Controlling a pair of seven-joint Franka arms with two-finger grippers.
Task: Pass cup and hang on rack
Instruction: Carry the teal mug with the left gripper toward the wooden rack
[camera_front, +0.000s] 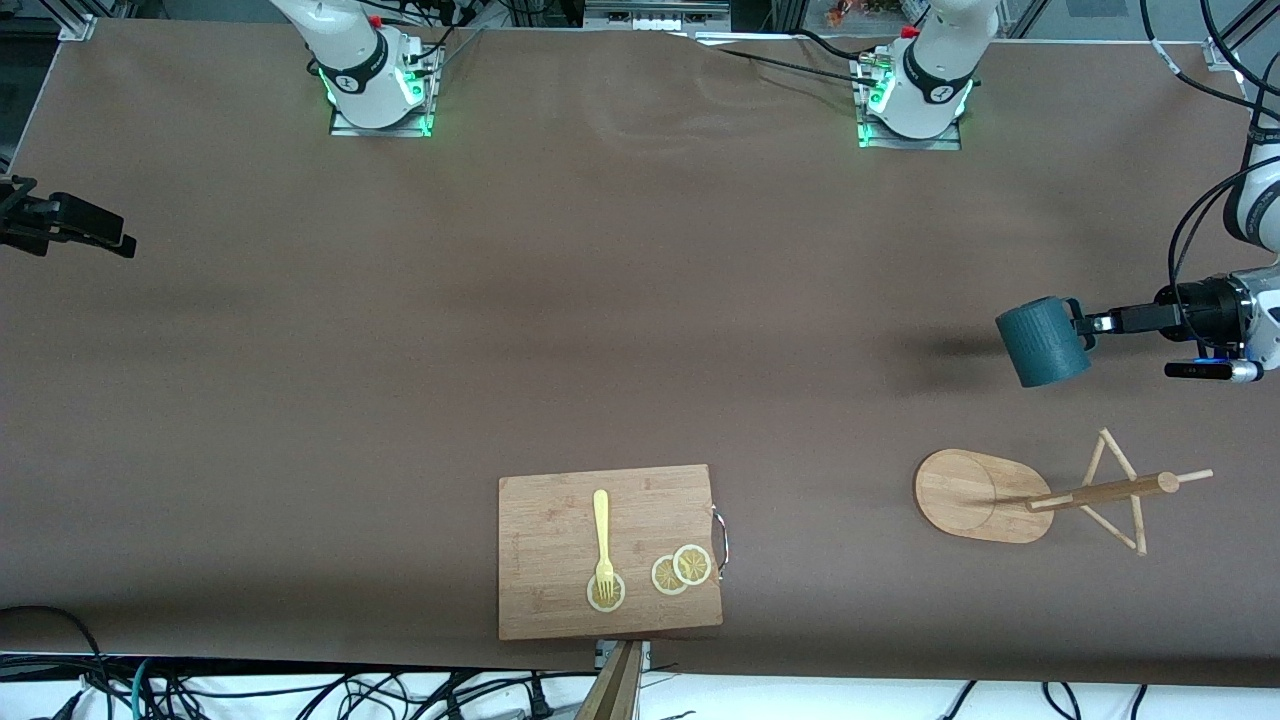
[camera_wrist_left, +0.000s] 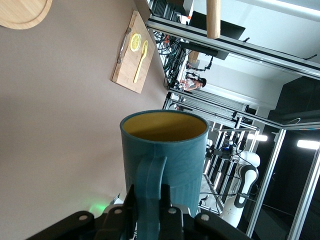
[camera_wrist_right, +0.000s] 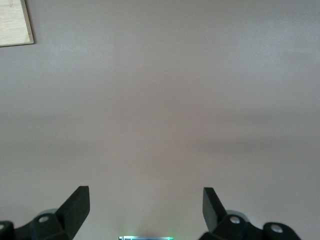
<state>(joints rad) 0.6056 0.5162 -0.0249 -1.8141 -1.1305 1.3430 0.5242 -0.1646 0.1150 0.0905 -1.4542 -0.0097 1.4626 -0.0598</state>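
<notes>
The dark teal cup (camera_front: 1040, 345) hangs in the air over the table at the left arm's end. My left gripper (camera_front: 1078, 322) is shut on its teal handle. In the left wrist view the cup (camera_wrist_left: 172, 150) shows its mustard-yellow inside, and the fingers (camera_wrist_left: 129, 200) clamp the handle (camera_wrist_left: 149, 175) from both sides. The wooden rack (camera_front: 975, 495) stands on the table nearer to the front camera than the cup, with its post and pegs (camera_front: 1110, 490). Its oval base (camera_wrist_left: 20, 12) also shows in the left wrist view. My right gripper (camera_wrist_right: 146, 200) is open and empty over bare table.
A rectangular wooden cutting board (camera_front: 610, 550) lies near the table's front edge, with a yellow fork (camera_front: 602, 540) and lemon slices (camera_front: 680, 570) on it. Its corner shows in the right wrist view (camera_wrist_right: 14, 22). A dark device (camera_front: 60, 225) juts in at the right arm's end.
</notes>
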